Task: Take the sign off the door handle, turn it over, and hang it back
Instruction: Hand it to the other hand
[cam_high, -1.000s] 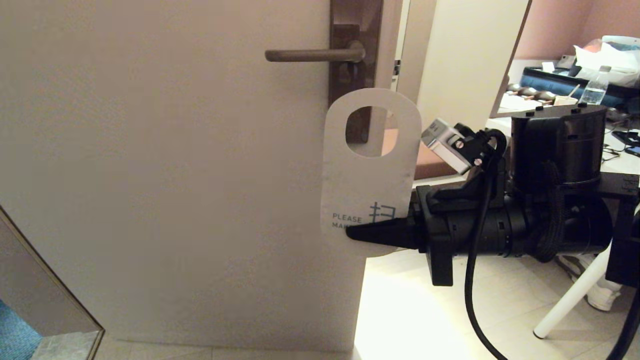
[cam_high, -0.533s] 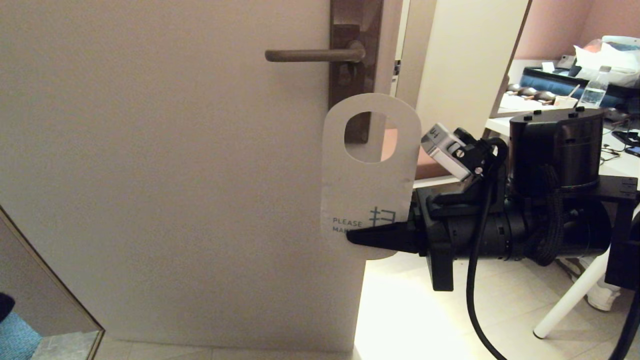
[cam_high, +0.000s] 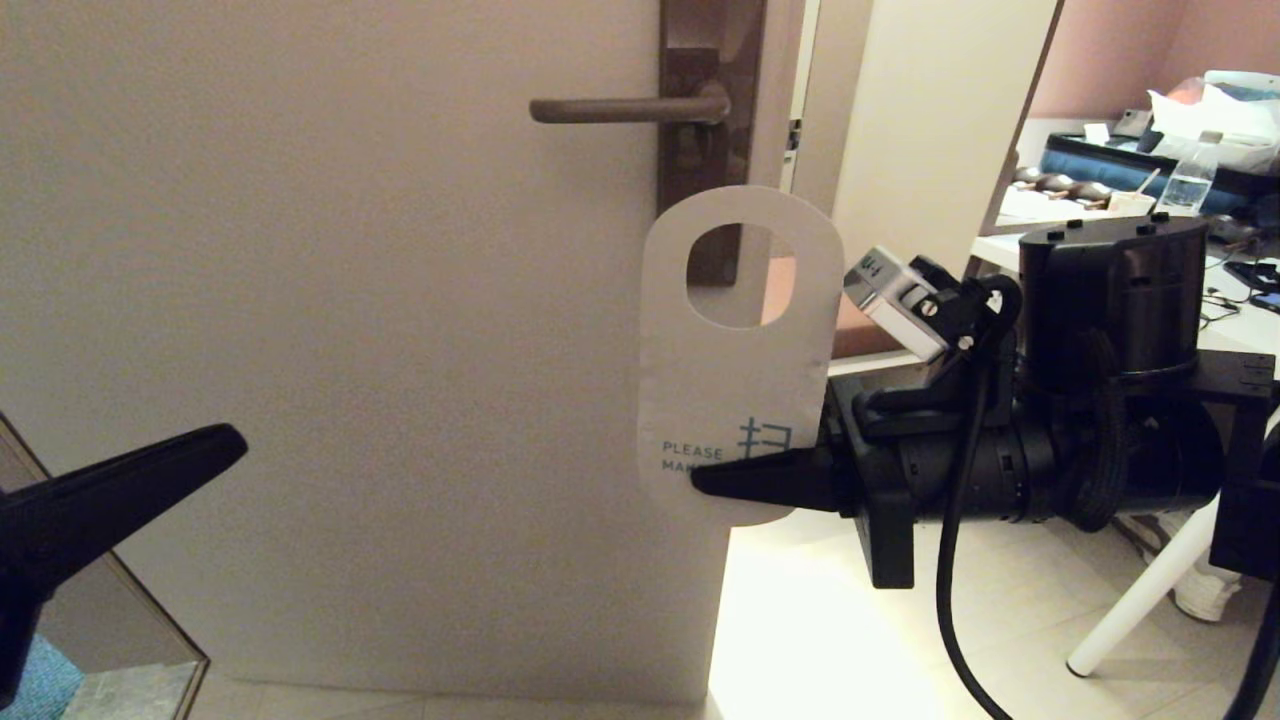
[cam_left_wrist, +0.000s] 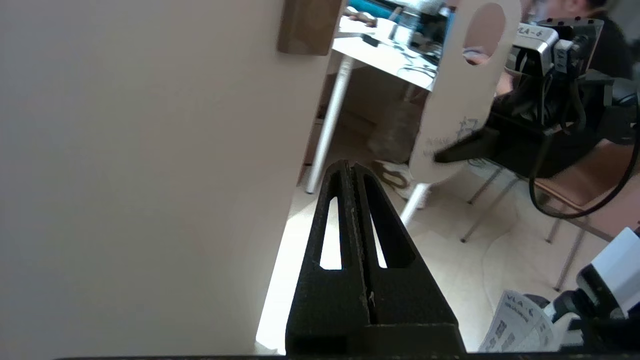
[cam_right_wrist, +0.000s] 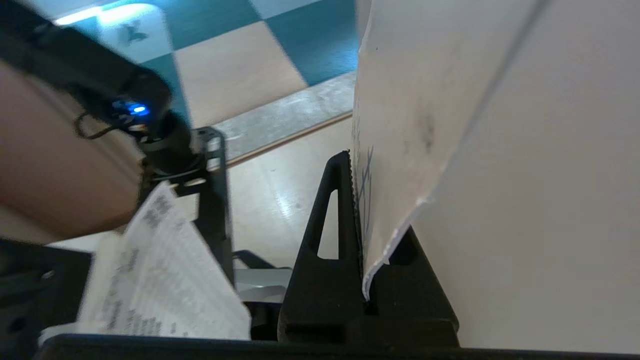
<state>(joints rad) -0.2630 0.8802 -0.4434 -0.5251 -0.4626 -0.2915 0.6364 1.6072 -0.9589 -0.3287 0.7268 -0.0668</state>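
Observation:
The sign (cam_high: 735, 390) is off the door handle (cam_high: 625, 108) and stands upright below and right of it, in front of the brown backplate (cam_high: 710, 60). Its white side with "PLEASE" faces the head camera, oval hole uppermost. My right gripper (cam_high: 700, 480) comes in from the right and is shut on the sign's lower end; the card's edge (cam_right_wrist: 410, 125) sits pinched between the black fingers (cam_right_wrist: 340, 200). My left gripper (cam_high: 230, 445) reaches in from the lower left, shut and empty, well left of the sign (cam_left_wrist: 457, 100); its closed tip (cam_left_wrist: 348, 167) points toward it.
The pale door (cam_high: 350, 300) fills the left and centre. Past its edge lies a room with a white table (cam_high: 1010, 245), a table leg (cam_high: 1140, 600) and a water bottle (cam_high: 1188, 175). The doorway's frame stands at the lower left.
My left gripper has come up into the head view from the lower left. The right gripper and the sign have sunk slightly and barely shifted otherwise.

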